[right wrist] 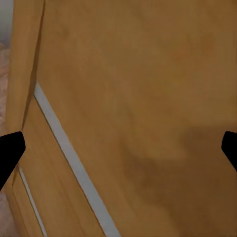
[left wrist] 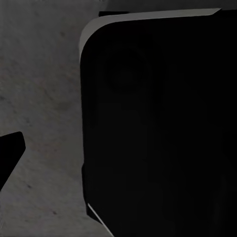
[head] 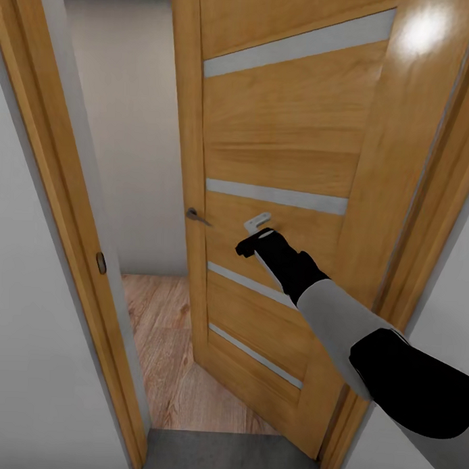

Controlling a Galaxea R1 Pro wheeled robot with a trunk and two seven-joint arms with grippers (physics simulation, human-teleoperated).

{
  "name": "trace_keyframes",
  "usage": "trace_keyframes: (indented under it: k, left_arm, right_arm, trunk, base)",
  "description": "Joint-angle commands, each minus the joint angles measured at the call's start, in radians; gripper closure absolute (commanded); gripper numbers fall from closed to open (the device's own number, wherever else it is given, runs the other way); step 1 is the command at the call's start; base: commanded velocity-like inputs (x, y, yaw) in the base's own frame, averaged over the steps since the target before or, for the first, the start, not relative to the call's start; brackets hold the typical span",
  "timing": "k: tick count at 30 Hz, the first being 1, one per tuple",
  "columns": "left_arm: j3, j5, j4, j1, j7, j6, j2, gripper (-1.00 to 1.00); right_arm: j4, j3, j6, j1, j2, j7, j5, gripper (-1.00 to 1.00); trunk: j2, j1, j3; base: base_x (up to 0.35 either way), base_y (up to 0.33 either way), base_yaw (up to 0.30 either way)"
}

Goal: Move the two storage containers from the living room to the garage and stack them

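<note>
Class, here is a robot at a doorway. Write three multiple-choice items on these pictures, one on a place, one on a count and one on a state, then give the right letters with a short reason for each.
1. Where is the right gripper?
A. Out in front of the face of the door
B. Down on the plank floor
C. On the door frame at the left

2. How many pale strips cross the door in the head view?
A. One
B. Two
C. Four

3. How does the door stand?
A. Fully closed
B. Partly open
C. Off its hinges

Answers:
1 A: the right gripper is held out in front of the door, short of its face.
2 C: four strips show one below another.
3 B: the plank floor and a far wall show through the gap beside the door's edge.
</note>
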Motion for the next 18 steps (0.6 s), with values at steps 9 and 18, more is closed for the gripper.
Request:
trace_keyframes:
  k: [9, 18]
  left_arm:
    - [-0.007, -0.009, 0.0, 0.0, -0.002, -0.003, -0.002, -1.0]
    - [-0.006, -0.01, -0.001, 0.0, -0.001, -0.001, -0.002, -1.0]
  right_arm:
    - [-0.005, 0.002, 0.006, 0.0, 0.0, 0.031, 0.001, -1.0]
    - [-0.005, 0.007, 0.03, -0.001, 0.0, -0.021, 0.004, -1.0]
  trunk:
    - [-0.001, 0.0, -0.001]
    - [-0.001, 0.0, -0.001]
  base:
    - [0.027, 0.0, 0.0]
    - [0.228, 0.0, 0.0]
